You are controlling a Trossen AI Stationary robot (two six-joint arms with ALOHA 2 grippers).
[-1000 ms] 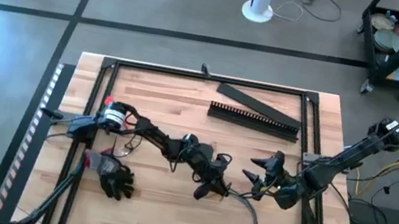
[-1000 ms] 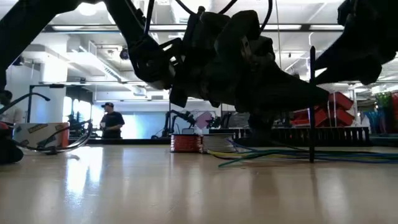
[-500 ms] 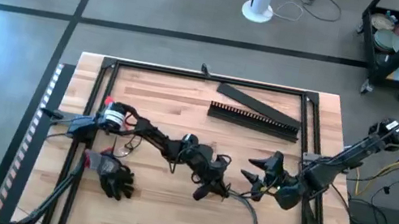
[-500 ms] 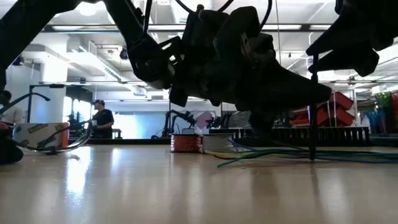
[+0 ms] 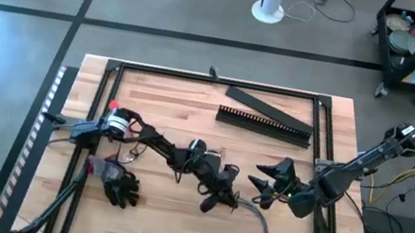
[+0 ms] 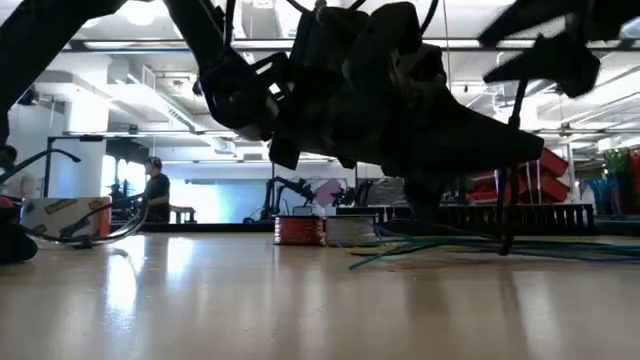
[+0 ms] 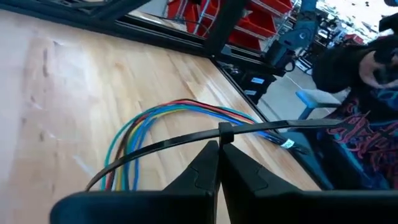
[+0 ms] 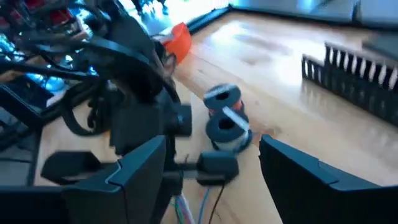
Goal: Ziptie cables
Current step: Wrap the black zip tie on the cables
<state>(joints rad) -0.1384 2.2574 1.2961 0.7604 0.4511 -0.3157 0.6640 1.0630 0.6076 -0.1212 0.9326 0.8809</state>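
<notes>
The ziptie (image 7: 186, 138) lies looped across a bundle of coloured cables (image 7: 149, 121) on the surface (image 7: 74, 93), just ahead of the left tool (image 7: 219, 163). In the left wrist view its head sits right at the tips of that tool's fingers, which are pressed together there; whether they pinch the strap itself I cannot tell. The strap's long axis runs crosswise to the cables, one end sweeping back beside the left tool, the other running on toward the right arm. In the high view the cables (image 5: 260, 229) trail in a curve from the gap between the two tools toward the near edge of the surface.

The left tool (image 5: 214, 199) is the nearer one, low over the bundle; the right tool (image 5: 264, 182) faces it from just beside, fingers spread wide and holding nothing, as the right wrist view (image 8: 211, 162) shows. By my judgement the next move turns on the right tool closing on the strap's free end and drawing it along its own length, away from the left tool.

Farther back on the surface lie a comb-toothed duct (image 5: 264, 125) and a flat bar (image 5: 259, 103); small spools (image 8: 225, 118) stand behind the left arm, and a black glove (image 5: 120, 187) lies at the left. In the room beyond, a person (image 6: 155, 192) stands far off.
</notes>
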